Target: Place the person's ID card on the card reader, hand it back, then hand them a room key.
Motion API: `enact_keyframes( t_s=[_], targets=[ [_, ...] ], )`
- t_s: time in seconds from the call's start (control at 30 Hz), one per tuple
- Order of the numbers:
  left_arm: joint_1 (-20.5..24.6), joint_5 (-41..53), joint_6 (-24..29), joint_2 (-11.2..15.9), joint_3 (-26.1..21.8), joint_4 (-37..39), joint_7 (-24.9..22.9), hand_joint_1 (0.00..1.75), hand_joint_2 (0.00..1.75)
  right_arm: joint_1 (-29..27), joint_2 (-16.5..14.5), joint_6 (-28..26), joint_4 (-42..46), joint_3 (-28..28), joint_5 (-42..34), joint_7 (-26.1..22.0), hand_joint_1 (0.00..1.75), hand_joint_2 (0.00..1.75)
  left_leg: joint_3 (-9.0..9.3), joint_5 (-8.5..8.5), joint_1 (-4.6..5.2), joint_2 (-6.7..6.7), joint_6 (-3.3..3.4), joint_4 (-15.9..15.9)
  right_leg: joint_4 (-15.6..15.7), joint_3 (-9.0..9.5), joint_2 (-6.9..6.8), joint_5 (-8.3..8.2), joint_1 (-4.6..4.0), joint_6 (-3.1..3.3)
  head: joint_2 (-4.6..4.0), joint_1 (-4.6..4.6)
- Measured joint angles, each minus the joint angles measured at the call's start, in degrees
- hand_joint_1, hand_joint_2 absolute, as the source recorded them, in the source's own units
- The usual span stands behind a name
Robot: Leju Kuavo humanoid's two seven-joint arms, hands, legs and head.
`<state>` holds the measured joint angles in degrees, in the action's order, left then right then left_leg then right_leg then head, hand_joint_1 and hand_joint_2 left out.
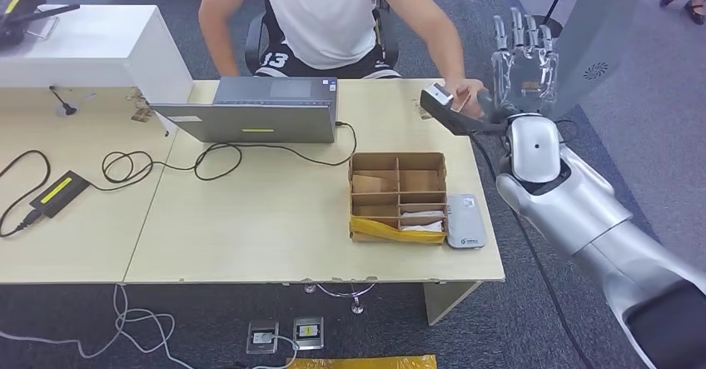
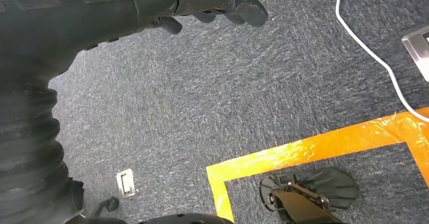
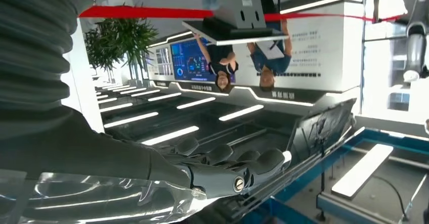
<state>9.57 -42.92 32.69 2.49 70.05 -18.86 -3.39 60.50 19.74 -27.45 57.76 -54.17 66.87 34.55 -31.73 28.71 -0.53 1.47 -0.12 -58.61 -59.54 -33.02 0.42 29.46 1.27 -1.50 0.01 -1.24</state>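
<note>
The right robot hand [image 1: 523, 57] is raised at two o'clock past the bench [image 1: 250, 227] corner, fingers straight and apart, holding nothing. The person's hand [image 1: 468, 94] holds the ID card [image 1: 441, 96] beside it. The left robot hand [image 2: 212, 1] hangs open over carpet, empty.

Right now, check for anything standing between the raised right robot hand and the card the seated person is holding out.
Nothing visible stands between them. The right robot hand, fingers spread upward, is beside the person's hand, which holds the small white card over the table's far right corner. Only open air separates them.
</note>
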Motion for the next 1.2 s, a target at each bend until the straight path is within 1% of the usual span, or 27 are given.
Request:
enact_keyframes(
  t_s=[0.13,0.23,0.27,0.33,0.4,0.47,0.57,0.63,0.7,0.83,0.9,0.97,1.0,1.03,1.07,1.13,1.17,1.2],
  targets=[
    [-0.40,-0.29,0.23,0.09,-0.01,0.00,0.01,0.00,1.75,-1.19,3.21,-0.27,5.61,1.61,1.46,0.76,0.00,1.75,0.04,0.00,0.00,-0.04,0.00,0.00,0.00,-0.01,0.02,-0.01,0.00,-0.01,0.01,-0.01],
    [-0.60,-0.92,0.81,0.10,-0.15,0.00,0.30,0.00,1.75,-2.90,5.54,-2.36,9.29,3.32,4.05,2.63,0.00,1.75,0.12,0.00,0.00,-0.04,0.00,-0.01,0.02,0.02,0.02,-0.02,-0.01,-0.01,0.00,0.02],
    [-0.79,-1.22,1.07,0.09,-0.27,0.00,0.52,0.00,1.75,-3.87,6.61,-3.26,10.84,4.26,4.96,3.44,0.00,1.75,0.13,0.00,0.00,-0.01,0.00,-0.02,0.03,0.04,0.00,-0.02,-0.01,-0.01,-0.01,0.02],
    [-1.35,-2.06,1.68,0.10,-0.62,0.00,1.23,0.00,1.75,-6.80,9.75,-5.06,14.79,7.23,7.06,4.86,0.00,1.75,0.16,0.01,-0.01,0.04,0.01,-0.03,0.08,0.10,-0.05,-0.01,-0.03,-0.01,-0.01,0.01],
    [-2.01,-3.09,2.27,0.11,-0.90,0.00,2.07,0.00,1.75,-11.46,13.33,-7.03,19.11,11.50,9.71,5.45,0.00,1.75,0.16,0.06,-0.02,0.06,0.03,-0.02,0.13,0.17,-0.08,0.00,-0.04,-0.01,-0.01,0.02],
    [-2.56,-4.26,2.87,0.10,-1.18,0.00,2.80,0.00,1.75,-17.72,16.07,-9.32,23.18,16.74,12.21,5.60,0.00,1.75,0.17,0.13,-0.03,0.06,0.07,-0.01,0.20,0.21,-0.10,0.00,-0.05,-0.01,-0.01,0.02],
    [-3.32,-6.59,4.04,0.03,-1.92,0.00,3.74,0.00,1.75,-29.68,18.41,-11.95,29.92,27.88,14.18,4.77,0.00,1.75,0.12,0.19,-0.05,0.07,0.10,0.00,0.27,0.25,-0.17,0.01,-0.06,-0.01,-0.01,0.08],
    [-3.76,-7.90,4.61,-0.02,-2.36,0.01,4.10,0.00,1.75,-36.18,18.71,-12.35,34.06,35.61,14.31,2.94,0.00,1.75,0.08,0.23,-0.05,0.04,0.10,0.01,0.28,0.23,-0.15,0.02,-0.06,-0.01,0.00,0.13],
    [-3.97,-8.73,4.97,-0.05,-2.68,0.02,4.30,0.00,1.75,-40.83,18.52,-12.46,37.14,41.98,14.23,0.94,0.00,1.75,0.07,0.24,-0.04,0.01,0.08,0.02,0.28,0.22,-0.14,0.02,-0.06,-0.01,-0.01,0.13],
    [-4.00,-10.08,5.48,-0.22,-3.37,0.01,4.46,0.00,1.75,-46.50,16.72,-12.49,41.69,52.85,14.21,-3.08,0.00,1.75,0.12,0.21,-0.05,0.02,0.07,0.03,0.28,0.24,-0.17,0.02,-0.07,-0.01,-0.01,0.14],
    [-3.99,-10.91,5.84,-0.28,-3.61,0.00,4.57,0.00,1.75,-48.54,15.50,-12.51,42.75,56.62,13.51,-5.63,0.00,1.75,0.17,0.20,-0.06,0.01,0.07,0.03,0.28,0.27,-0.13,0.02,-0.09,0.00,-0.01,0.13],
    [-4.00,-11.76,6.25,-0.40,-3.79,0.00,4.69,0.00,1.75,-50.80,13.82,-12.51,43.57,60.87,11.58,-10.05,0.00,1.75,0.16,0.18,-0.07,0.03,0.07,0.03,0.28,0.27,-0.15,0.02,-0.09,0.00,0.00,0.13],
    [-4.03,-12.18,6.44,-0.46,-3.82,0.00,4.78,0.00,1.75,-51.64,12.65,-12.51,43.94,63.32,10.06,-13.47,0.00,1.75,0.13,0.17,-0.07,0.03,0.07,0.03,0.27,0.26,-0.15,0.02,-0.09,0.00,0.01,0.13],
    [-4.06,-12.59,6.56,-0.50,-3.84,0.00,4.90,0.00,1.75,-51.95,11.02,-12.51,44.15,66.12,8.12,-18.80,0.00,1.75,0.11,0.17,-0.07,0.01,0.07,0.03,0.27,0.23,-0.12,0.02,-0.09,0.00,0.01,0.13],
    [-4.09,-12.98,6.64,-0.54,-3.84,0.00,5.03,0.00,1.75,-51.66,8.98,-12.51,44.17,69.20,6.06,-25.79,0.00,1.75,0.10,0.17,-0.07,-0.06,0.06,0.04,0.26,0.19,-0.03,0.01,-0.08,0.00,0.00,0.13],
    [-4.03,-13.68,6.72,-0.55,-3.85,0.01,5.34,0.00,1.75,-49.53,3.98,-12.51,43.50,76.23,2.50,-42.32,0.00,1.75,0.14,0.18,-0.07,-0.24,0.05,0.04,0.25,0.14,0.17,0.01,-0.08,0.00,-0.01,0.15],
    [-3.97,-13.98,6.76,-0.56,-3.85,0.02,5.52,0.00,1.75,-48.14,1.46,-12.52,42.82,80.08,1.38,-49.50,0.00,1.75,0.17,0.18,-0.06,-0.29,0.05,0.04,0.25,0.13,0.23,0.00,-0.08,0.00,0.00,0.15],
    [-3.92,-14.28,6.81,-0.57,-3.85,0.02,5.74,0.00,1.75,-46.78,-0.85,-12.52,41.93,83.98,0.59,-55.54,0.00,1.75,0.19,0.17,-0.06,-0.28,0.05,0.03,0.26,0.14,0.21,0.00,-0.09,0.00,0.00,0.14]
  ],
)
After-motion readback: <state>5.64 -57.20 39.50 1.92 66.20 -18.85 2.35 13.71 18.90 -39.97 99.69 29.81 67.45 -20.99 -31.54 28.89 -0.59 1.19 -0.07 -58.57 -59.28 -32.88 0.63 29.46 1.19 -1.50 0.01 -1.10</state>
